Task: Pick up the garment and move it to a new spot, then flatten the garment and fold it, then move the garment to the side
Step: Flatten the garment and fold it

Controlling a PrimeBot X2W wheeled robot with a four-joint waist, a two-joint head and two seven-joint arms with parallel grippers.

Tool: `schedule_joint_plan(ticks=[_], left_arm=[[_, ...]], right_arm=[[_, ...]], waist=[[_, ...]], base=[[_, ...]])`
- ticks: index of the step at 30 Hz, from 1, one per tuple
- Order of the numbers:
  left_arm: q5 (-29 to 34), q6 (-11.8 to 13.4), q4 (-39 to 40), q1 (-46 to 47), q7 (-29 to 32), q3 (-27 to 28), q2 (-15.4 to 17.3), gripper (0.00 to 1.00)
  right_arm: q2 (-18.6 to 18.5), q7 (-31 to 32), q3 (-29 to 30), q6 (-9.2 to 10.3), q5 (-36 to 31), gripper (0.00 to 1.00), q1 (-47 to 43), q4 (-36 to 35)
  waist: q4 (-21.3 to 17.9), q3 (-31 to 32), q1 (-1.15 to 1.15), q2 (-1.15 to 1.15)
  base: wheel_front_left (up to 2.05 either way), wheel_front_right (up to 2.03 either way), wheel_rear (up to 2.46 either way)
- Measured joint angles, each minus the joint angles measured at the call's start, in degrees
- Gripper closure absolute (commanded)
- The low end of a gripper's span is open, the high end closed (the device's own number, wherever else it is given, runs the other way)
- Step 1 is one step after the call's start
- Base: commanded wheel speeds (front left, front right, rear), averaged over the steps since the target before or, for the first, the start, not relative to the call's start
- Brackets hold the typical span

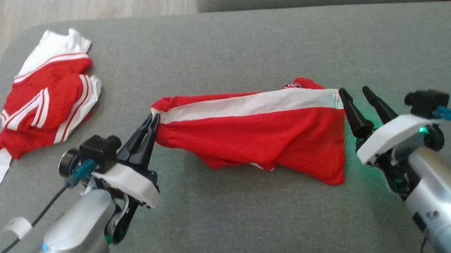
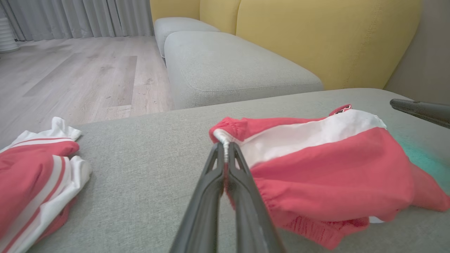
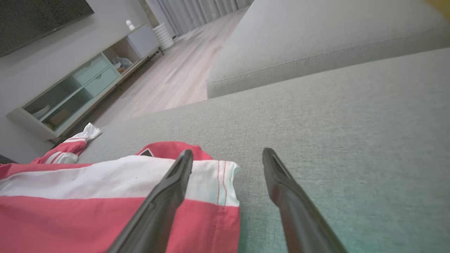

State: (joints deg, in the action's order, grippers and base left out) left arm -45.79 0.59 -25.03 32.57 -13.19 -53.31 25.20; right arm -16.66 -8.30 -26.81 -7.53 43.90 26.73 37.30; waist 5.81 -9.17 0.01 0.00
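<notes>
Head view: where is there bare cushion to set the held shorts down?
Free: the cushion strip beyond the red shorts, and the near strip this side of them. Crowded: far left, where a second red-and-white garment lies, and around the left end effector and right end effector.

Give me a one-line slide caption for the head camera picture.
Left gripper shut on one end of the red-and-white garment on a grey cushion; open right gripper beside its other end.
</notes>
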Motion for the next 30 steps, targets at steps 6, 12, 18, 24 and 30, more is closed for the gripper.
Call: schedule_joint_plan(ticks=[6, 12, 18, 24, 30], left_arm=[[0.45, -0.1, -0.62, 1.93, -0.01, 0.29, -0.15, 1.0], [0.47, -0.6, -1.7, 2.66, -0.09, 0.34, -0.75, 1.0], [0.48, -1.14, -3.07, 2.66, -0.54, 0.34, -1.07, 1.0], [3.54, -1.69, -4.01, 5.99, -0.09, -0.43, -0.65, 1.0], [7.76, -2.58, -3.75, 19.56, 1.07, -0.27, -0.82, 1.0]], right_arm=[[-4.75, 5.55, -8.99, 0.0, 13.1, 0.0, 3.77, 0.05], [-7.47, 7.12, -15.52, 0.0, 20.93, 0.0, 5.64, -0.63], [-9.22, 3.48, -21.61, 0.0, 25.15, 1.0, 7.34, -3.79], [-11.67, -3.65, -25.81, 0.0, 26.8, 1.0, 11.38, -5.52], [-14.51, -5.92, -23.98, 0.0, 26.1, 1.0, 21.68, -7.26]], waist=[[2.25, -2.71, 0.0, 0.0], [3.78, -4.15, 0.0, 0.0], [3.67, -3.64, -0.01, 0.0], [1.24, -2.79, -0.01, 0.0], [-3.07, -3.75, -0.01, 0.0]], base=[[0.0, 0.0, 0.0], [0.0, 0.0, 0.0], [0.0, 0.0, 0.0], [0.0, 0.0, 0.0], [0.0, 0.0, 0.0]])
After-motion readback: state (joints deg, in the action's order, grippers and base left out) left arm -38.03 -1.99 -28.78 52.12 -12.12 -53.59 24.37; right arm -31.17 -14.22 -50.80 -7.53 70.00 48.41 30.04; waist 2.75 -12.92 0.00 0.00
